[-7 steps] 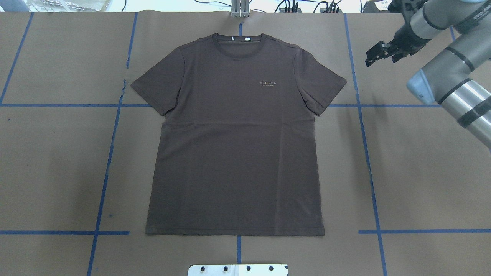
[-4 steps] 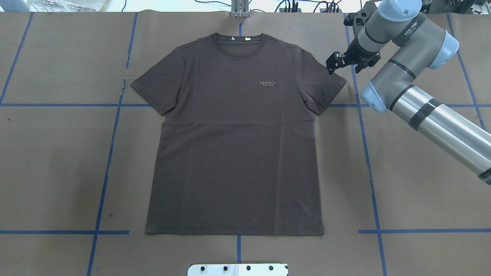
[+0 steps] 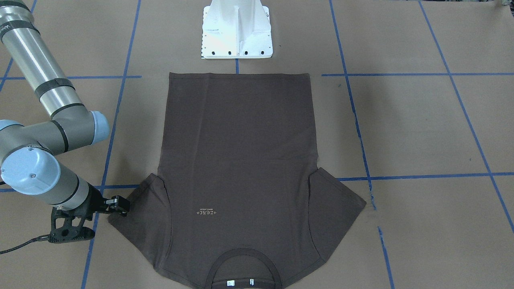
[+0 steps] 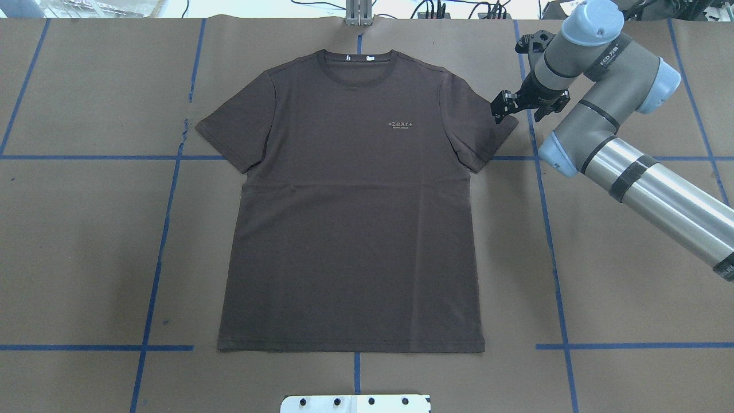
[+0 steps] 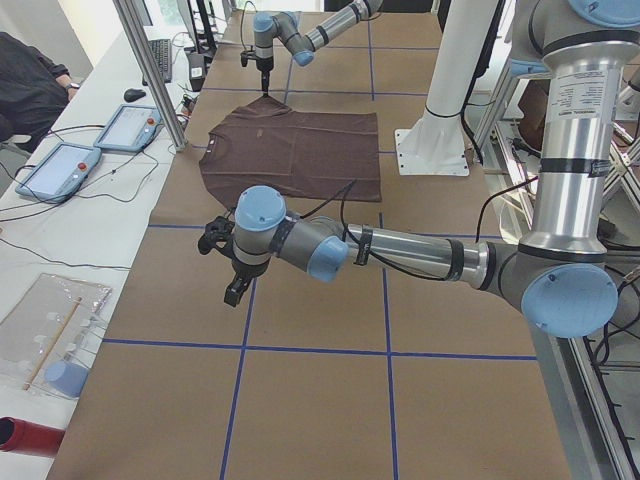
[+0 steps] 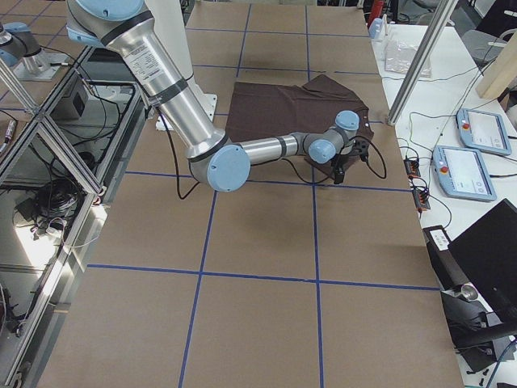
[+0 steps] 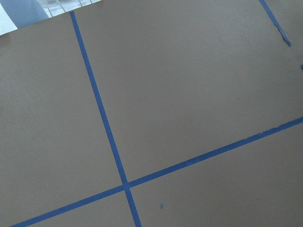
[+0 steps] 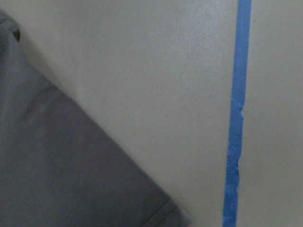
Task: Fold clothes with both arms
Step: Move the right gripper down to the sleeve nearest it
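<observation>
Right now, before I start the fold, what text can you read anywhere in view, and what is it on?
"+ZEAL+", roughly, in stylised letters: chest logo of the T-shirt; the smaller line beneath is too small to read.
"EED", then blurred characters: printed band on the right arm.
White neck labels: too small to read.
</observation>
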Tool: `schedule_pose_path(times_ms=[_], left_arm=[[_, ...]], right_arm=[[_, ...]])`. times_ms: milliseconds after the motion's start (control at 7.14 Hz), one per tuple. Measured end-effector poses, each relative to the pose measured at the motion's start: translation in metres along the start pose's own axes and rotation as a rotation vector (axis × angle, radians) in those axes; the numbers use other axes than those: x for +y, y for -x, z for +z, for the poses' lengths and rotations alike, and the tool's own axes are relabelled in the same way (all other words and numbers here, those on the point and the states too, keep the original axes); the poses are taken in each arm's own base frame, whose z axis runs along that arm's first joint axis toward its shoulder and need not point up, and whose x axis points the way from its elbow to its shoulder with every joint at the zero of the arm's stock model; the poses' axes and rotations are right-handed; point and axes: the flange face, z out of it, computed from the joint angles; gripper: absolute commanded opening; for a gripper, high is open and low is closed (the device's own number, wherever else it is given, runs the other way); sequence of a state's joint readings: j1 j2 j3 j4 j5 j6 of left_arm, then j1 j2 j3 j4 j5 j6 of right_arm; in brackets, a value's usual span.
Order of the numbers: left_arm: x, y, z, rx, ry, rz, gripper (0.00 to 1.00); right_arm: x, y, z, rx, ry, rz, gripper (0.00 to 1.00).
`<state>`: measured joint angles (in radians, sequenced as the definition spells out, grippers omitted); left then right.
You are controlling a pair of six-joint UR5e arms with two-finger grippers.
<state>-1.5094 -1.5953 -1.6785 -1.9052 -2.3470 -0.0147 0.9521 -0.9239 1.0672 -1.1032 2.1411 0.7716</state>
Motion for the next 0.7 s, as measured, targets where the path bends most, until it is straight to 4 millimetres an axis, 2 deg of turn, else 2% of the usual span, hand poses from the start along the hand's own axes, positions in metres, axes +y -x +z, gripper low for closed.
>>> schedule_pose_path(times_ms=[280,420,700], left_arm=[[-0.0004,-0.0007,-0.0007,0.0,-0.001,0.001,1.0],[-0.0003,-0.0008,-0.0008,0.0,-0.002,0.001,1.0],[0.0005,-0.0006,-0.0005,0.001,-0.001,0.0,1.0]], right_arm=[[0.001,0.001,0.0062,0.006,0.009,0.001,0.86],[0.0012,0.002,0.0084,0.008,0.012,0.001,0.68],[0.0009,0.0033,0.0092,0.008,0.013,0.001,0.21]])
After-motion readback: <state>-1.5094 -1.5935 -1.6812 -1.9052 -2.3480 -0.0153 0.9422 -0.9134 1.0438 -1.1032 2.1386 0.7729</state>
